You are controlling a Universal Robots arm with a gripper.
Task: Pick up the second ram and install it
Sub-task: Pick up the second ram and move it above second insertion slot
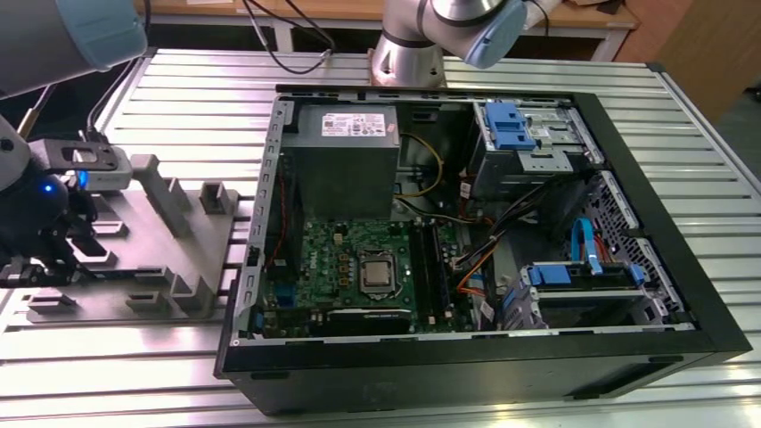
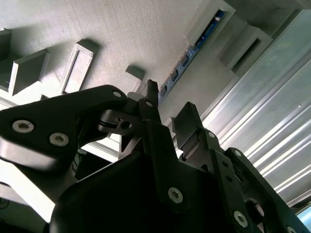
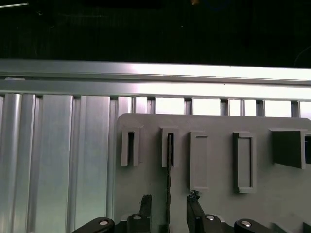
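Setting: open computer case (image 1: 666, 294) lying on its side on a slatted aluminium table (image 1: 178, 98). A grey fixture plate (image 1: 178, 267) sits just beside it on the exterior view's left.

Robot: silver and pale-blue arm (image 1: 411, 49) stands on the table beyond the case. Its working end hangs over the fixture plate at the exterior view's left edge.

Wrist: black gripper (image 3: 169, 208) is low over the fixture plate in both wrist views, pointing almost straight down at the plate.

Grip: two black fingers (image 3: 195, 208) stand apart, one on each side of the second ram (image 3: 169, 179). In the first wrist view a clear gap shows between each finger and the board, so nothing is clamped.

Memory stick: the second ram stands on its long edge on the fixture plate and is seen edge-on as a thin dark line in the first wrist view. One end sits in a raised slotted holder (image 3: 169, 148) and the other reaches in between the fingers. In the second wrist view it runs at a slant (image 2: 194, 48) through grey holders and ends just beside one fingertip.

Inside the case: grey power supply (image 1: 345, 147) sits at the far side. The green motherboard (image 1: 339, 259) lies nearer the camera, with a processor socket (image 1: 378, 272) near its middle. Orange cables (image 1: 476, 259) and a blue cable (image 1: 585, 245) lie to the exterior view's right of the board, well apart from the gripper.
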